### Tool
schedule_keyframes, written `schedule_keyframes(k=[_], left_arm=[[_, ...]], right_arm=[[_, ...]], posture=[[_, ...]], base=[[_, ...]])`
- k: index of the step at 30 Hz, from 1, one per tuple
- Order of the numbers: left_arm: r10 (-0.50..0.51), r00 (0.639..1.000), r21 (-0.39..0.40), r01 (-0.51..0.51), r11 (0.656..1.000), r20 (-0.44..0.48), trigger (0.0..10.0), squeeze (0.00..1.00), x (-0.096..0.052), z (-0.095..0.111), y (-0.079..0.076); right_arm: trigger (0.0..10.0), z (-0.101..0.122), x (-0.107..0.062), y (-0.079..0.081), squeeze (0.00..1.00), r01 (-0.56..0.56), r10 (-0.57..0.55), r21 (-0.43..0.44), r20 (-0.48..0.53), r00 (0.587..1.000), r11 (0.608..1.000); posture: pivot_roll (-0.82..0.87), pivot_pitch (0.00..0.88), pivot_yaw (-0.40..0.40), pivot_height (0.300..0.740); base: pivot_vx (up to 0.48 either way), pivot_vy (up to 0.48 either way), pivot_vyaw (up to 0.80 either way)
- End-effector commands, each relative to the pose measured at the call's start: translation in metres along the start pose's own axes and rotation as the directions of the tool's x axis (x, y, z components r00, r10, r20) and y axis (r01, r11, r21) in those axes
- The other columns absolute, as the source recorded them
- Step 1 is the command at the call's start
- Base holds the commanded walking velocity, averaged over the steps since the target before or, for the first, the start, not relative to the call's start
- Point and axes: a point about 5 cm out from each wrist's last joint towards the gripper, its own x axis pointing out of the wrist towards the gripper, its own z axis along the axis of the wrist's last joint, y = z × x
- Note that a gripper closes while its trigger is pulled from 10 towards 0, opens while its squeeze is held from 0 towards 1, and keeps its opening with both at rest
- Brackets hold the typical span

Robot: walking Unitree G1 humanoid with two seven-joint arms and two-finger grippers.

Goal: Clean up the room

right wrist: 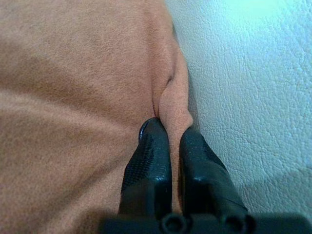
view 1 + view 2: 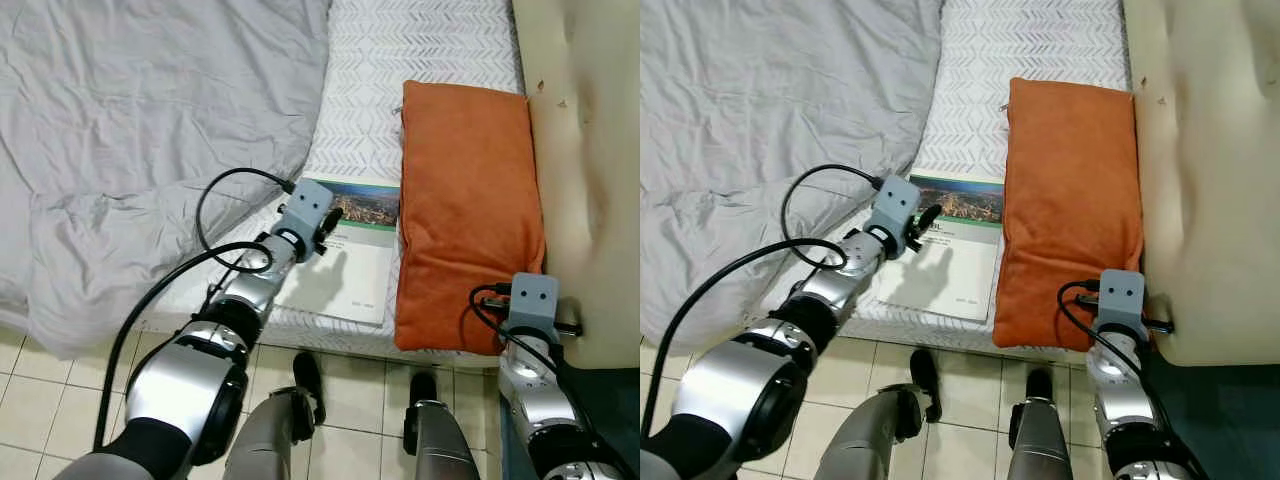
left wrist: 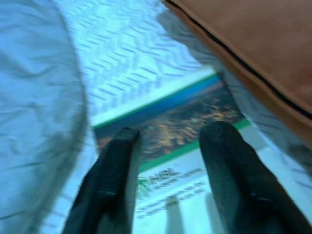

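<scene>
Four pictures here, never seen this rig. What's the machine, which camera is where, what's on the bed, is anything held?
It's a humanoid robot with two silver arms, each ending in two black fingers. The two wide pictures come from its head, looking down at a bed; the two close ones come from cameras on its wrists.

On the bed lie a grey duvet, a booklet and an orange pillow against a cream headboard.

The left gripper is open, above the booklet. The right gripper is shut on a fold at the pillow's edge.
</scene>
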Motion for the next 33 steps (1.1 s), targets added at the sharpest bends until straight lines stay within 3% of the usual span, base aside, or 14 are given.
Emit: schedule_keyframes(k=[1, 2, 5, 6, 7, 8, 11, 12, 13, 22, 25, 27, 29, 33], left_arm=[[0.024, 1.000, -0.027, -0.024, 0.999, 0.018, 10.0, 1.00, -0.007, -0.008, 0.011], [0.038, 0.998, -0.035, -0.036, 0.999, 0.044, 10.0, 1.00, -0.015, -0.013, 0.022], [0.032, 0.998, -0.050, -0.029, 0.998, 0.060, 10.0, 1.00, -0.026, -0.024, 0.029], [0.028, 0.998, -0.053, -0.025, 0.998, 0.063, 10.0, 1.00, -0.030, -0.027, 0.030], [0.028, 0.998, -0.053, -0.025, 0.998, 0.063, 10.0, 1.00, -0.030, -0.027, 0.030], [-0.002, 0.998, -0.054, 0.005, 0.999, 0.059, 10.0, 1.00, -0.046, -0.047, 0.028], [-0.029, 0.999, -0.053, 0.032, 0.998, 0.046, 10.0, 1.00, -0.066, -0.066, 0.023], [-0.029, 0.999, -0.053, 0.032, 0.998, 0.046, 10.0, 1.00, -0.066, -0.066, 0.023], [-0.029, 0.999, -0.049, 0.031, 0.998, 0.040, 10.0, 1.00, -0.079, -0.075, 0.024], [-0.007, 0.999, -0.048, 0.009, 0.999, 0.043, 10.0, 1.00, -0.106, -0.083, 0.023], [0.002, 1.000, -0.069, -0.002, 0.998, 0.008, 10.0, 1.00, -0.113, -0.090, 0.013], [0.016, 1.000, -0.081, -0.016, 0.997, 0.000, 10.0, 1.00, -0.122, -0.092, 0.008], [0.020, 1.000, -0.083, -0.021, 0.996, -0.004, 10.0, 1.00, -0.121, -0.094, 0.007], [0.022, 0.999, -0.085, -0.025, 0.996, -0.039, 10.0, 1.00, -0.125, -0.099, -0.003]], right_arm=[[0.0, -0.033, -0.008, -0.027, 1.00, 0.152, -0.148, 0.010, -0.160, 0.976, 0.988], [0.0, -0.034, -0.009, -0.026, 1.00, 0.163, -0.153, 0.041, -0.181, 0.972, 0.986], [0.0, -0.032, -0.009, -0.021, 1.00, 0.155, -0.141, 0.064, -0.183, 0.973, 0.986], [10.0, -0.031, -0.010, -0.019, 1.00, 0.153, -0.138, 0.068, -0.183, 0.973, 0.986], [10.0, -0.031, -0.010, -0.019, 1.00, 0.153, -0.138, 0.068, -0.183, 0.973, 0.986], [10.0, -0.027, -0.009, -0.016, 1.00, 0.138, -0.120, 0.098, -0.176, 0.977, 0.986], [10.0, -0.022, -0.009, -0.015, 1.00, 0.130, -0.112, 0.117, -0.153, 0.982, 0.985], [10.0, -0.022, -0.009, -0.015, 1.00, 0.130, -0.112, 0.117, -0.153, 0.982, 0.985], [10.0, -0.016, -0.011, -0.014, 1.00, 0.130, -0.114, 0.126, -0.126, 0.985, 0.984], [10.0, 0.014, -0.022, -0.014, 1.00, 0.086, -0.086, 0.191, -0.006, 0.996, 0.978], [10.0, 0.027, -0.026, -0.011, 1.00, 0.007, -0.022, 0.185, 0.077, 0.997, 0.983], [10.0, 0.041, -0.038, -0.012, 1.00, -0.064, 0.038, 0.168, 0.156, 0.987, 0.984], [10.0, 0.042, -0.039, -0.011, 1.00, -0.078, 0.050, 0.163, 0.167, 0.985, 0.984], [10.0, 0.043, -0.053, -0.014, 1.00, -0.127, 0.099, 0.163, 0.172, 0.980, 0.979]], posture=[[-0.26, 0.522, 0.108, 0.740], [-0.24, 0.518, 0.109, 0.740], [-0.22, 0.514, 0.106, 0.740], [-0.22, 0.514, 0.106, 0.740], [-0.22, 0.514, 0.106, 0.740], [-0.20, 0.506, 0.097, 0.740], [-0.19, 0.501, 0.088, 0.740], [-0.19, 0.501, 0.088, 0.740], [-0.19, 0.495, 0.078, 0.740], [-0.18, 0.436, 0.060, 0.740], [-0.17, 0.351, 0.055, 0.740], [-0.16, 0.280, 0.047, 0.740], [-0.16, 0.262, 0.045, 0.740], [-0.14, 0.127, 0.041, 0.740]], base=[[0.000, 0.000, 0.00], [0.000, 0.000, 0.00], [0.000, 0.000, 0.00], [0.000, 0.000, 0.00], [0.000, 0.000, 0.00], [0.000, 0.000, 0.00], [0.000, 0.000, 0.00], [0.000, 0.000, 0.00], [0.000, 0.000, 0.00], [0.000, 0.000, 0.00], [0.000, 0.000, 0.00], [0.000, 0.000, 0.00], [0.000, 0.000, 0.00], [0.000, 0.000, 0.00]])
